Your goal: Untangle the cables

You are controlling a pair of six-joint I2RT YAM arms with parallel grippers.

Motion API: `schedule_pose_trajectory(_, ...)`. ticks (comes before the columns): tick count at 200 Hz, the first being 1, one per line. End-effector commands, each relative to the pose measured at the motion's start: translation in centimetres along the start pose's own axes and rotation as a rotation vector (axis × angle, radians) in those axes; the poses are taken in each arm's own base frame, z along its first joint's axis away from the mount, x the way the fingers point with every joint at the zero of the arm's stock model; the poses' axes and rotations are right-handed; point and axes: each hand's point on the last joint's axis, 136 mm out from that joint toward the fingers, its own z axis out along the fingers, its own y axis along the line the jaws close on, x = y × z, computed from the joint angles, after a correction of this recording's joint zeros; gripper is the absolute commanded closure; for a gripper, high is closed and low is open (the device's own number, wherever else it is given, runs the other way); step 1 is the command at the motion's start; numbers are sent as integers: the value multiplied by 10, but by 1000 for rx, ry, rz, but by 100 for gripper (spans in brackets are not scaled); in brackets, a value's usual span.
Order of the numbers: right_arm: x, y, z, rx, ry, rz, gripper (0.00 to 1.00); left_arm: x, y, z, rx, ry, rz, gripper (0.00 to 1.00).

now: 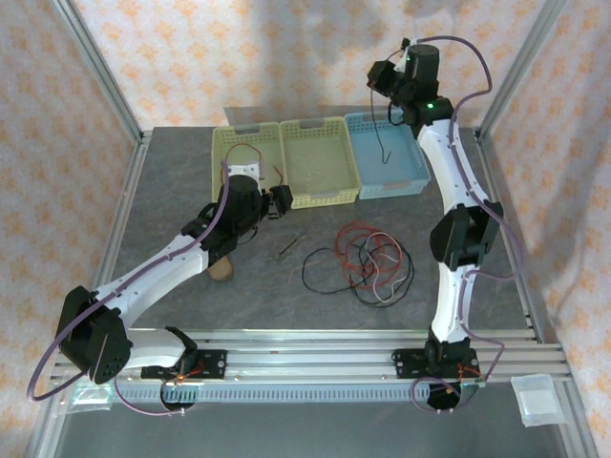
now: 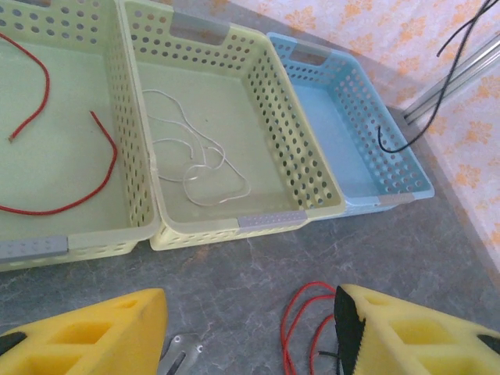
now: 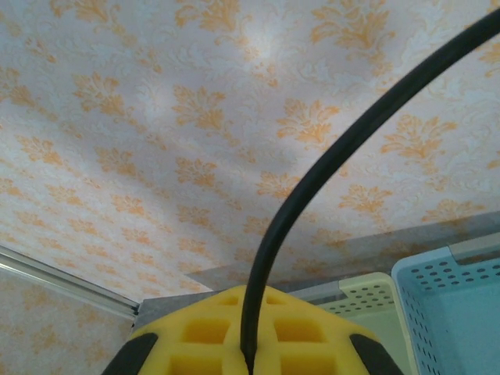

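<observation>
Right fingers [image 3: 160, 348] clamp the black cable [image 3: 312, 180], dangling it into the blue basket [image 1: 393, 187] for sorting. Left gripper [image 2: 250, 336] hovers half-open, empty.

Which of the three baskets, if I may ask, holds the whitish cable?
The middle basket: the whitish cable lies looped in it. The left basket holds a red cable, the blue basket a dangling black cable.

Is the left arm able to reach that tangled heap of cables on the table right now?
Probably yes. The left gripper is open and empty, the tangled cables lie close by, and nothing stands between them. Red loops show just below its fingers in the left wrist view.
</observation>
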Motion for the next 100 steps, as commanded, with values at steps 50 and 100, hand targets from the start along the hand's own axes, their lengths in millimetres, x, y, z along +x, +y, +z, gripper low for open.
schedule_pose_trajectory(50, 71, -74, 52, 67, 215, 36, 100, 1, -4, -4, 24, 20, -15, 41)
schedule_pose_trajectory(100, 111, -111, 59, 170, 299, 70, 94, 3, -7, -1, 36, 32, -20, 41)
